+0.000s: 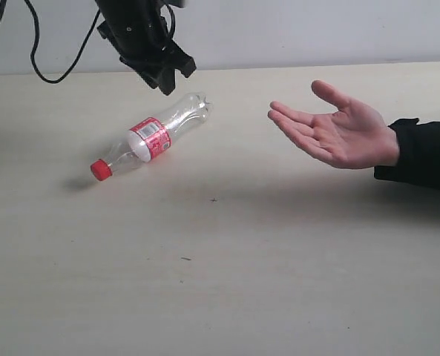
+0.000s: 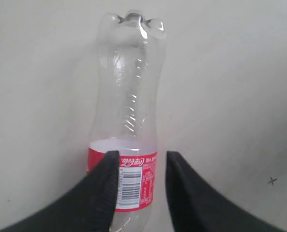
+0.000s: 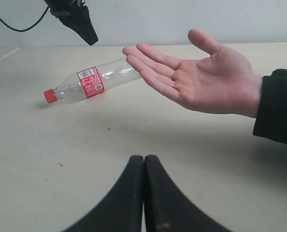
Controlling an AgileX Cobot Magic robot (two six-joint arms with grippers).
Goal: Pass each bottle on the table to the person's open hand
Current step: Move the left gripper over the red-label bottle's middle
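One clear slim bottle (image 1: pixel 151 138) with a red cap and red label lies on its side on the pale beige table (image 1: pixel 220 282), cap toward the left. My left gripper (image 1: pixel 172 77) hangs open just above and behind the bottle's base end. In the left wrist view the bottle (image 2: pixel 128 121) lies below the open left gripper (image 2: pixel 142 159), its label between the finger tips. A person's open hand (image 1: pixel 338 133) is held palm up on the right. The right gripper (image 3: pixel 144 162) is shut and empty, high over the table, facing the hand (image 3: pixel 201 77) and the bottle (image 3: pixel 87 83). The other bottles are out of view.
A dark sleeve (image 1: pixel 427 152) runs off the right edge. Black cables (image 1: pixel 49 52) hang at the back left against the wall. A few dark specks (image 1: pixel 213 199) dot the tabletop.
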